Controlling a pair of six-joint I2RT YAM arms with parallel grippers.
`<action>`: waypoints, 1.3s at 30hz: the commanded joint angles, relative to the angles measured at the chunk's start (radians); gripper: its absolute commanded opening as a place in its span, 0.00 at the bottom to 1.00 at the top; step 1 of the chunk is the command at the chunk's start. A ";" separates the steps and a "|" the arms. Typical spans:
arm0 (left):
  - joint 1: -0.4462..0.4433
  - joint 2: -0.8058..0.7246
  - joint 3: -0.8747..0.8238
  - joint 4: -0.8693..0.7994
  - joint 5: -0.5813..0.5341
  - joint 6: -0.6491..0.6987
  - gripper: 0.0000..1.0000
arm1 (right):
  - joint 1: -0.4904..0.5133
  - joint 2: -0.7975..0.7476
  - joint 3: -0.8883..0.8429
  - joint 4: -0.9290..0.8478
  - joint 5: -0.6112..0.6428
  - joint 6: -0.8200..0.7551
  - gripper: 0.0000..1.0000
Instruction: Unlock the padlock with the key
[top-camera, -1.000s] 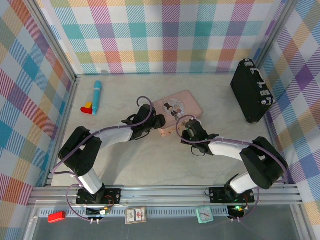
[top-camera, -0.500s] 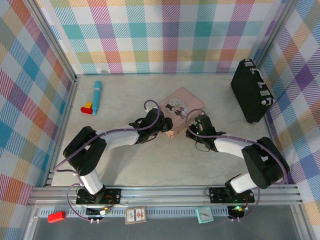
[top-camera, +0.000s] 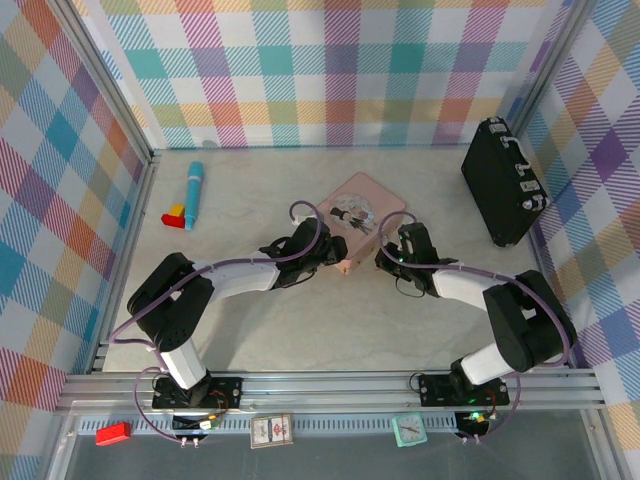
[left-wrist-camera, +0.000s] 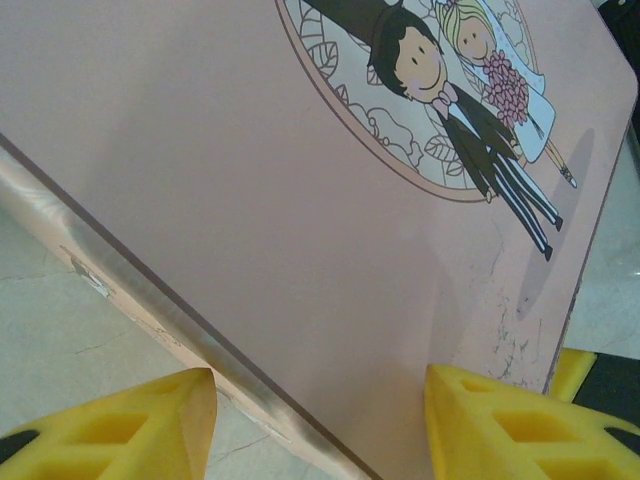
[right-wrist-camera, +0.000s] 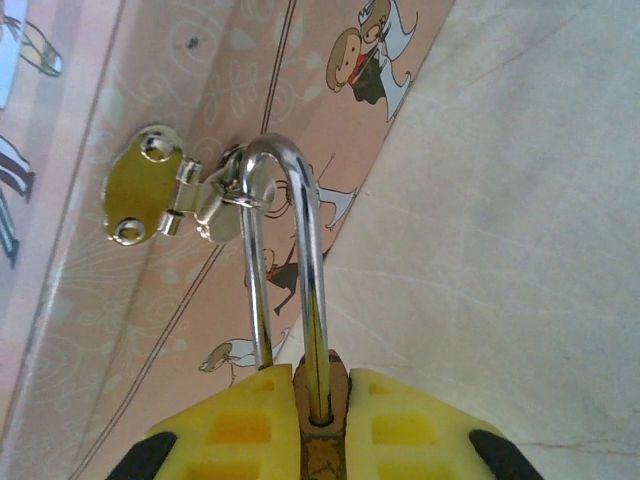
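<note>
The pink tin (top-camera: 362, 203) with the cartoon couple lies mid-table, turned corner-on. My left gripper (top-camera: 338, 258) has its yellow fingers on either side of the tin's near corner; in the left wrist view the tin's lid (left-wrist-camera: 250, 180) runs down between the left gripper's (left-wrist-camera: 320, 385) fingers. The brass padlock (right-wrist-camera: 322, 435) hangs by its silver shackle (right-wrist-camera: 285, 180) from the tin's hasp (right-wrist-camera: 150, 195). My right gripper (right-wrist-camera: 322, 400) is shut on the padlock body, at the middle of the tin's front right side. The key is hidden.
A black case (top-camera: 503, 182) stands at the back right by the plaid wall. A blue tube (top-camera: 194, 190) and a red-and-yellow block (top-camera: 175, 214) lie at the back left. Bare table (top-camera: 300, 320) stretches in front of both arms.
Both grippers have shifted right, the right one also toward the back. The tin has turned with them, from lying lengthwise to corner-on. The grippers' openings are unchanged.
</note>
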 joint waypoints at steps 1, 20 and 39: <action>-0.024 0.052 -0.038 -0.172 0.017 0.012 0.55 | -0.030 -0.012 0.050 0.089 0.022 -0.016 0.00; -0.023 0.073 -0.030 -0.156 0.025 0.004 0.54 | 0.006 0.097 0.094 -0.007 0.256 -0.233 0.05; -0.032 0.082 -0.048 -0.113 0.020 -0.020 0.53 | 0.068 0.110 0.130 0.084 0.393 -0.024 0.03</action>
